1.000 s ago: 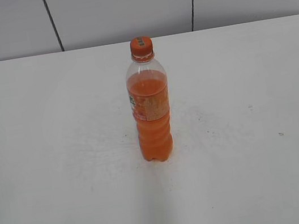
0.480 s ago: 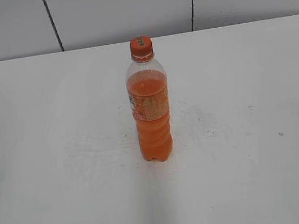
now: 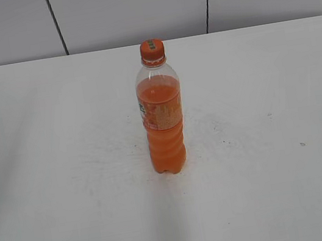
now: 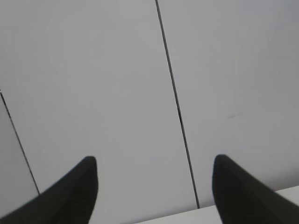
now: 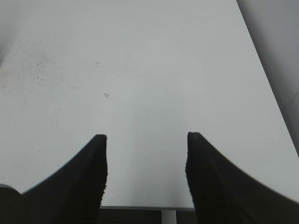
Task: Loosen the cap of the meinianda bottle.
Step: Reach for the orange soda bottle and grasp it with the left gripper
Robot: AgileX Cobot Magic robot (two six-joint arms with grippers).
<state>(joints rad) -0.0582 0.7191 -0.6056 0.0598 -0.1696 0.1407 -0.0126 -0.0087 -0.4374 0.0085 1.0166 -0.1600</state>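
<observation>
The meinianda bottle stands upright in the middle of the white table in the exterior view. It is clear plastic with orange drink and an orange label band. Its orange cap sits on top. Neither gripper shows in the exterior view. My left gripper is open and empty and faces the grey wall; the bottle is out of its view. My right gripper is open and empty above bare table; the bottle is out of its view too.
A grey panelled wall with dark seams runs behind the table. The right wrist view shows the table's right edge and its front edge. Small dark specks mark the table top.
</observation>
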